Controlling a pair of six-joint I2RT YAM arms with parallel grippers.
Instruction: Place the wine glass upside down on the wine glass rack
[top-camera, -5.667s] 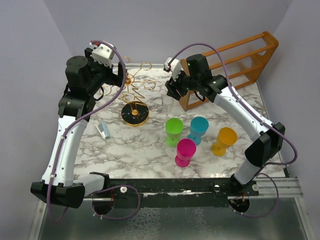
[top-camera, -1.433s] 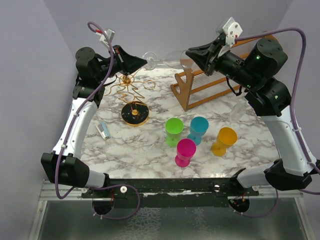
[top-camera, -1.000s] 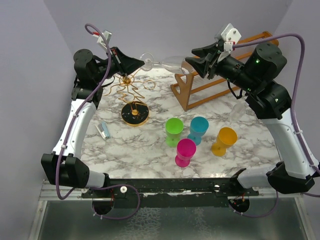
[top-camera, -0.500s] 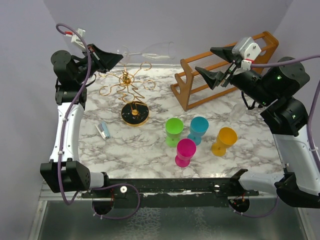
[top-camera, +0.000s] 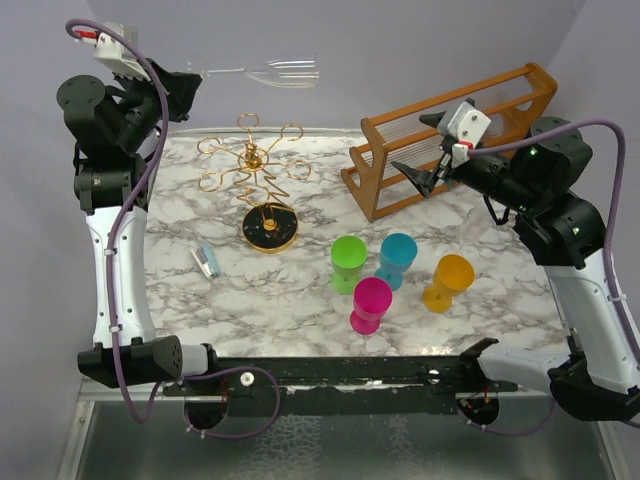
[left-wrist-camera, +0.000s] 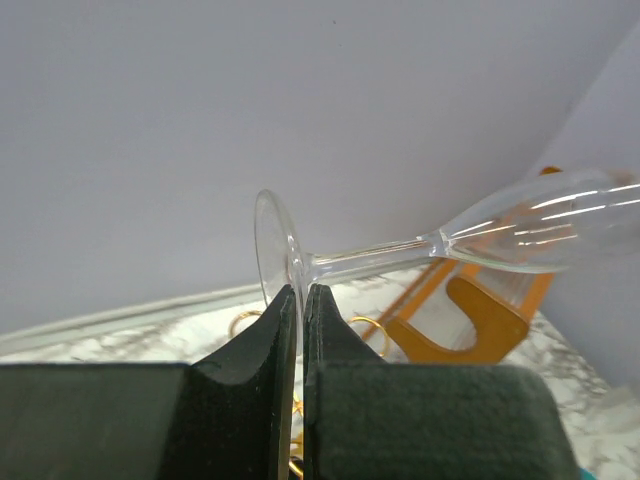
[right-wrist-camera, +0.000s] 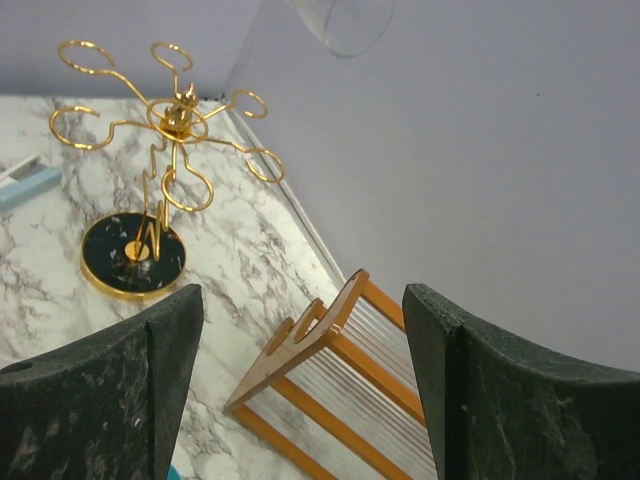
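1. Four cups, green (top-camera: 349, 262), blue (top-camera: 397, 258), pink (top-camera: 371, 303) and orange (top-camera: 448, 282), stand upright in a cluster on the marble table (top-camera: 260, 300); we cannot tell their contents.
2. The wine glass (top-camera: 265, 72) lies sideways in the air by the back wall, above the wine glass rack (top-camera: 268, 227) and apart from it.
3. The left gripper (top-camera: 190, 80) is clenched on the edge of the glass's foot, with the bowl pointing right.
4. The right gripper (top-camera: 412, 142) hovers at the wooden slatted rack (top-camera: 500, 110), jaws spread wide and grasping nothing.

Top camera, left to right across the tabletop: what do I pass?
Small blue-and-white object → wine glass rack → green cup → blue cup → orange cup. The pink cup straddles green and blue.
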